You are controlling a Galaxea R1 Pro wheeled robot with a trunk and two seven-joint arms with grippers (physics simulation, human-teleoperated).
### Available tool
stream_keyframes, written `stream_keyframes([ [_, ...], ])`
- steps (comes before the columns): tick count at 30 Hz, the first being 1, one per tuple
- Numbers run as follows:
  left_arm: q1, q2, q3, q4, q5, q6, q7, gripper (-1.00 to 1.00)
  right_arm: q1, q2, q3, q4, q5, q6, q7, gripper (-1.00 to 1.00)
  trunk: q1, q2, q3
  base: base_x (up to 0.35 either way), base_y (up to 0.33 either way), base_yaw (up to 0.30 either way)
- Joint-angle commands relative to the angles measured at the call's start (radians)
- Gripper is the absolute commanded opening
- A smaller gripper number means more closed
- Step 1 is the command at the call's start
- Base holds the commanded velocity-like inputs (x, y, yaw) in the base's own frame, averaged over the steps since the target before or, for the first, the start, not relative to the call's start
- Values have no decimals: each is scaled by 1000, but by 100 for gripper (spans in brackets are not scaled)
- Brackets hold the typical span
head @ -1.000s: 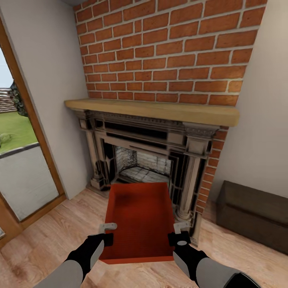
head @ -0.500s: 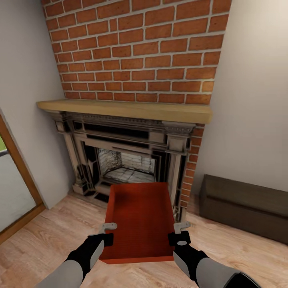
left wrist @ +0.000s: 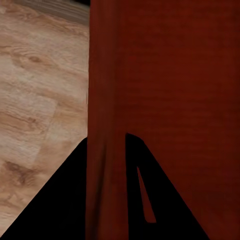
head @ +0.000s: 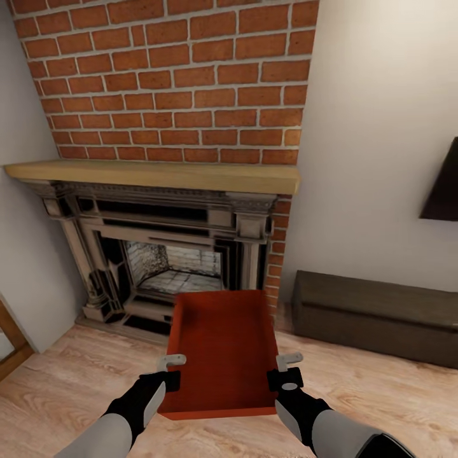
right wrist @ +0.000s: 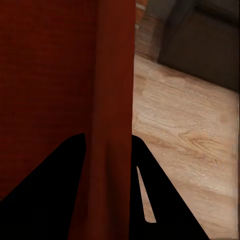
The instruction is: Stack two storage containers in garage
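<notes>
Item: one storage container [head: 222, 346], carried level before the brick fireplace [head: 172, 254] above the living-room wood floor [head: 381, 394]. You have the left gripper [head: 168, 372] and right gripper [head: 286, 371] each with fingers pinching a long side wall, likely so the load stays balanced in transit.

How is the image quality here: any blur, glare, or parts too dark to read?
Head view: evenly lit and sharp, no glare; the brick fireplace leans from wide-angle distortion. Left wrist view: the storage container wall is soft and blurry, and the left gripper fingers are featureless black silhouettes. Right wrist view: same black silhouettes on the right gripper; wood floor grain slightly soft.
</notes>
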Motion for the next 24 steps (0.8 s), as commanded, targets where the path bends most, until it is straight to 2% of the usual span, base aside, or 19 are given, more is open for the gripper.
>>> stream_keyframes([
  [1, 0, -1, 12, -2, -18, 7, 6, -100, -1, 1, -26, -13, 1, -4, -1, -100, 0, -1, -2, 0, 0, -287],
  [24, 0, -1, 12, -2, -18, 7, 6, -100, -1, 1, -26, -13, 1, -4, -1, -100, 0, -1, -2, 0, 0, -287],
])
